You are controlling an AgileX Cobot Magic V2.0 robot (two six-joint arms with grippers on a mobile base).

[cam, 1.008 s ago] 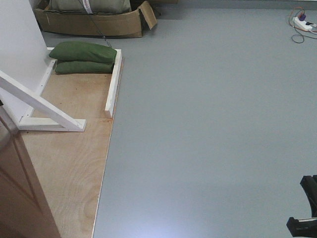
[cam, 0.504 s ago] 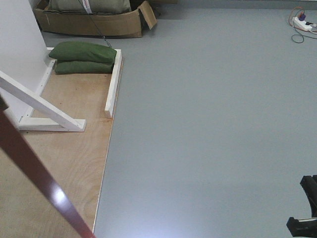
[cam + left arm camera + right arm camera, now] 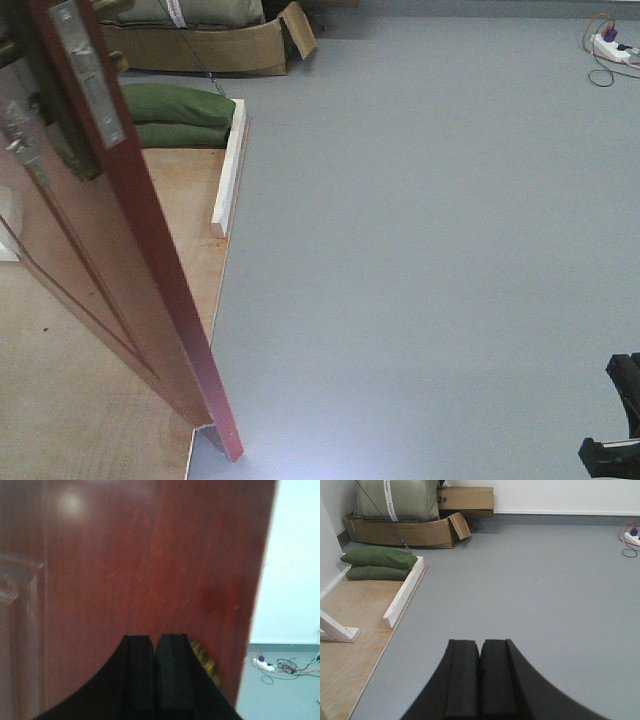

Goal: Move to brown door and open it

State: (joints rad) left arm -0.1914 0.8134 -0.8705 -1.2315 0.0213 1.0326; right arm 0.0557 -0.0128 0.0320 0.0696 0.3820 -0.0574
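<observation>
Brown door (image 3: 110, 260) is standing ajar at the left, with the left gripper (image 3: 156, 675) facing its glossy panel.
The door is looking heavy and rigid, its lacquered panel firm enough for pushing. The brass lever handle (image 3: 206, 664), peeking out just right of the left jaws, is probably the best hold, being near the free edge with the steel latch plate (image 3: 85, 65). The leaf is standing over the plywood board (image 3: 80, 400). The left jaws are pressed together close to the panel. The right gripper (image 3: 480, 680) is aiming over the grey floor (image 3: 420, 250), its jaws pressed together on nothing.
</observation>
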